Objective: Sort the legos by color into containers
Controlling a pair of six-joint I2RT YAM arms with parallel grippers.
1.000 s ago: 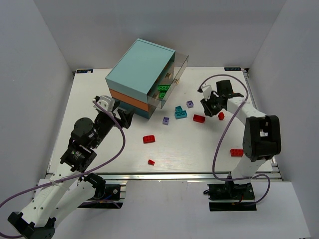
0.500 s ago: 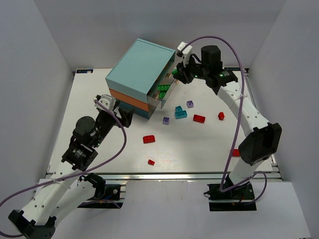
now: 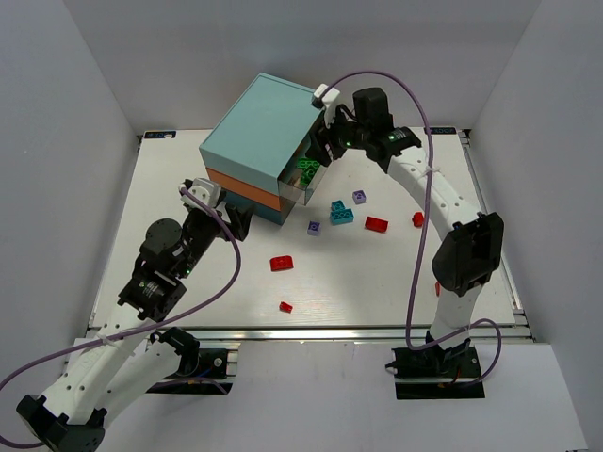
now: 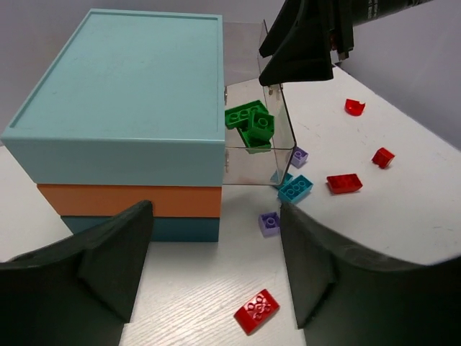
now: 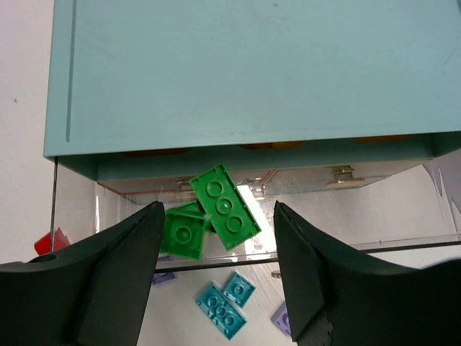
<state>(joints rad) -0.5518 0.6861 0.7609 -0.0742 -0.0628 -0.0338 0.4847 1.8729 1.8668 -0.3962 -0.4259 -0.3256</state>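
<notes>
Here the right gripper [image 5: 216, 210] hangs wide open over the green legos [image 4: 252, 127] in the clear drawer [image 4: 287, 144], while the left gripper [image 4: 215, 216] gapes, touching nothing.

the chest [image 3: 259, 137] stands at the far middle of the table [image 3: 377, 282], its top drawer [image 4: 286, 133] pulled out to the right. several bricks [image 3: 306, 169] lie in that drawer, under the right gripper [image 3: 322, 143]. a cluster of bricks [image 3: 341, 214] lies just right of the chest, two more bricks [image 3: 281, 263] nearer the front. the left gripper [image 3: 229, 218] sits just before the chest.
</notes>
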